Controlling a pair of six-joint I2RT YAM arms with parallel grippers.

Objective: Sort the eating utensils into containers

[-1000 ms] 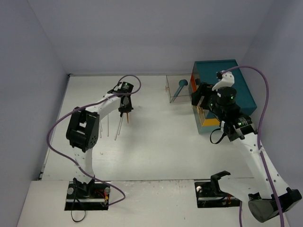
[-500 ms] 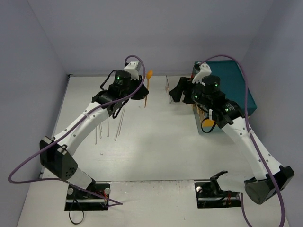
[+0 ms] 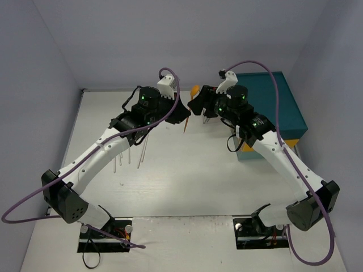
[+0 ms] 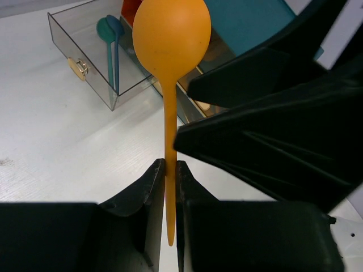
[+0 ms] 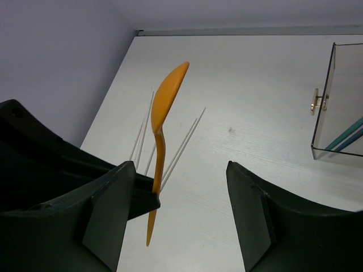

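Though thin-stemmed, glossy orange spoon (image 4: 172, 37), oval-bowled.

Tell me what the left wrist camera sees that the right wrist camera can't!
Only the left wrist camera: the round ends of the teal spoon and blue spoon inside the clear box, plus the big teal chest behind. Only the right wrist camera: the thin pale utensils lying on the table, and the purple wall. Both: the orange spoon pinched in the left gripper, and the clear box's gold knob.
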